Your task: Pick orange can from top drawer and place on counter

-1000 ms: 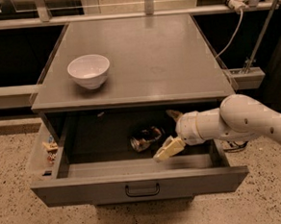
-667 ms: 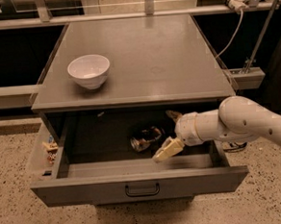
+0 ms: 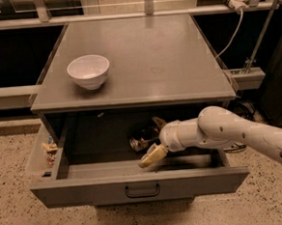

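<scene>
From where I stand the top drawer (image 3: pixel 136 185) is pulled well out toward the near side, its dark inside open to view and its small handle (image 3: pixel 141 191) centred on the front panel. The white arm (image 3: pixel 229 132) reaches in from the right, over the drawer's right wall. Its end effector (image 3: pixel 149 141) is down inside the drawer, about mid-width. The fingers are spread apart: the pale near finger (image 3: pixel 153 156) angles toward the front panel and the darker one sits farther back.

The orange can (image 3: pixel 141 139) lies on its side on the drawer floor between those fingers, its silver end turned left. I cannot tell whether either finger touches it.

Above, the grey worktop (image 3: pixel 151 55) carries a white bowl (image 3: pixel 88 71), upright near its left edge. A shallow side tray (image 3: pixel 38 160) with a few small bits hangs just left of the drawer.
</scene>
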